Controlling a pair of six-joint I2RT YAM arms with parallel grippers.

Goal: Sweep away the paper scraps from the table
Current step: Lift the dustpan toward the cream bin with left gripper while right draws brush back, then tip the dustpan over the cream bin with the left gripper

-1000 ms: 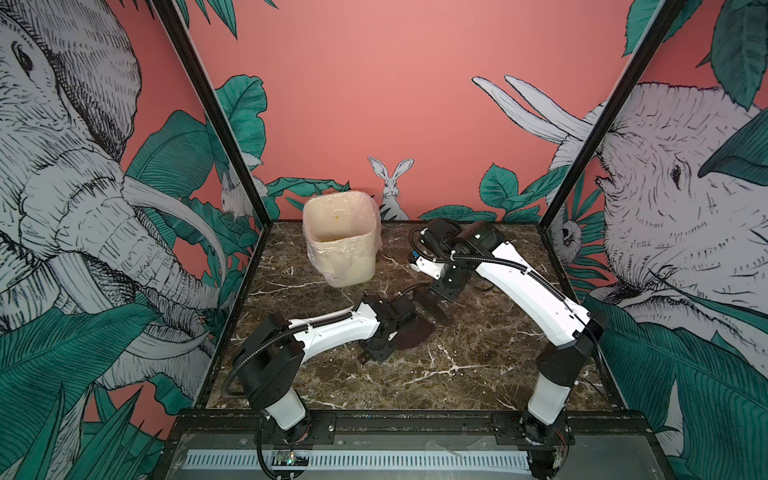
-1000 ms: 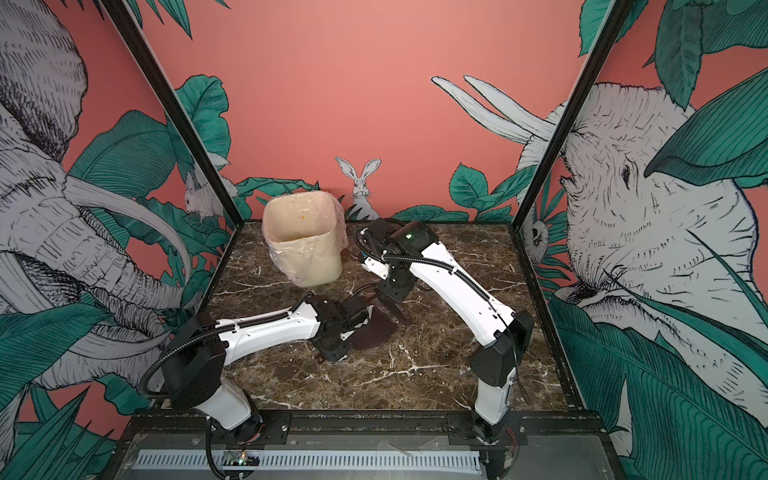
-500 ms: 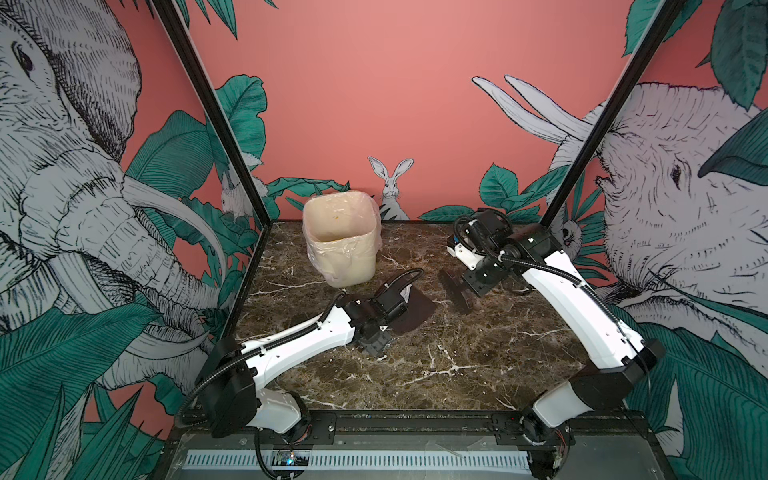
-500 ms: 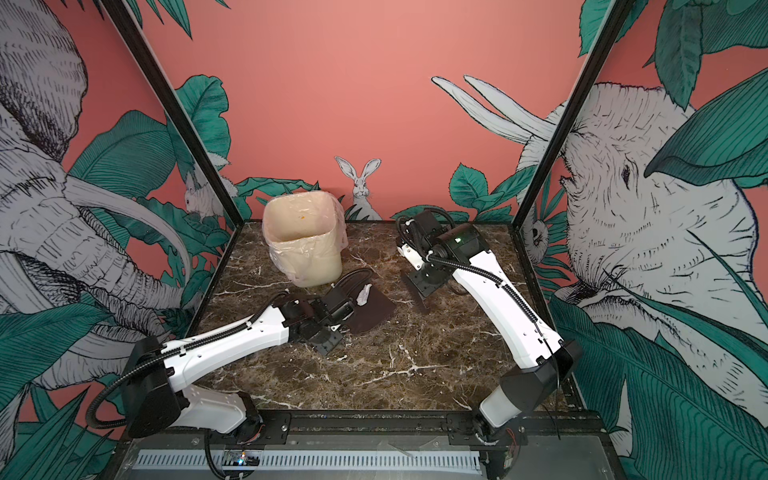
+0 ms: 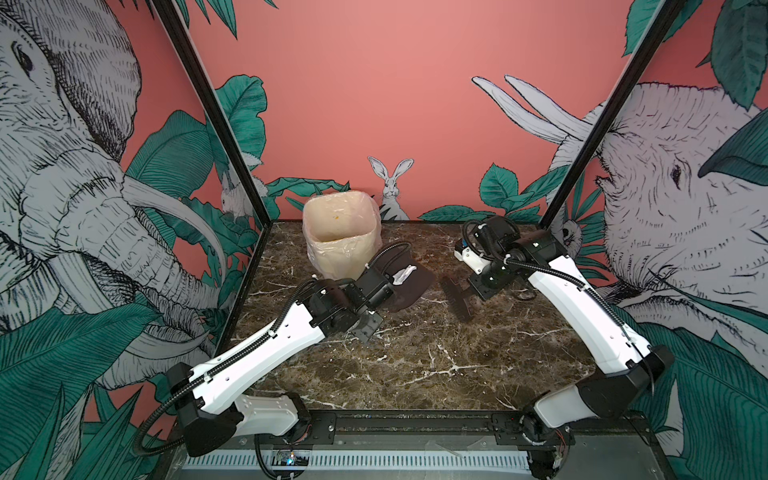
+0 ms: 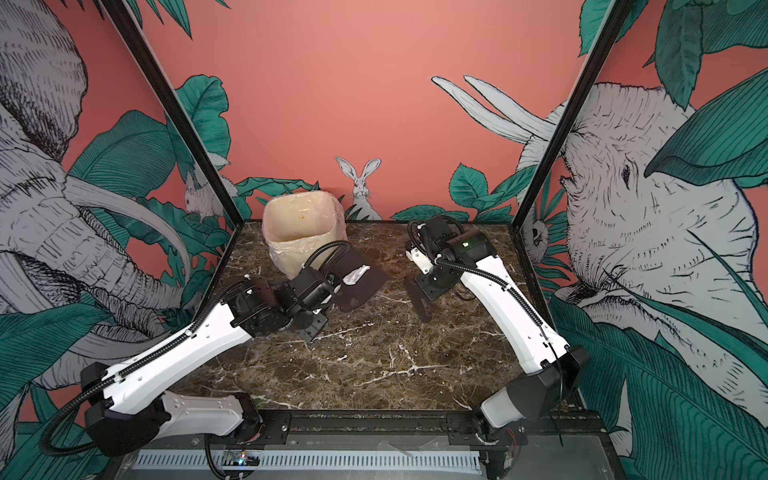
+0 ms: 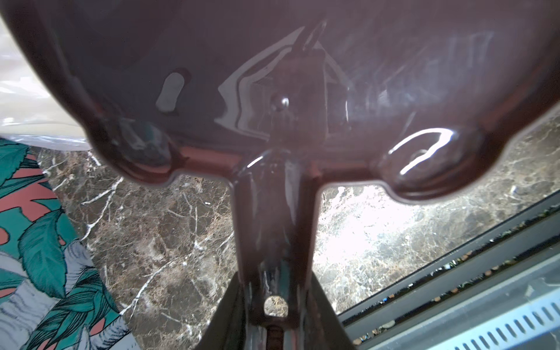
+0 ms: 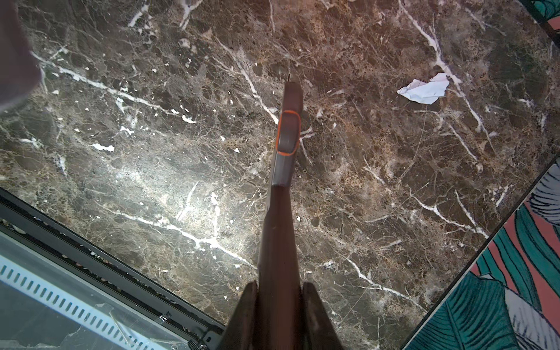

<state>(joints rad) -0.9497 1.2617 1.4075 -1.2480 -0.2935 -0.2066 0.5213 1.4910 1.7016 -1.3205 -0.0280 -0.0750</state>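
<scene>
Bin [image 5: 340,239] with a clear liner stands at the far left of the table [image 5: 436,374]. Just right of it, the left gripper [image 7: 275,315] is clamped on the handle of a dark brown dustpan [image 5: 417,286], which hangs clear of the marble top, and what looks like a crumpled white paper scrap [image 5: 403,275] lies in the pan. Farther right, the right gripper [image 8: 280,318] is closed tight on the handle of a brush [image 5: 456,298] that points toward the table's middle. Another white scrap [image 8: 424,90] lies on the table apart from the brush, seen only in the right wrist view.
</scene>
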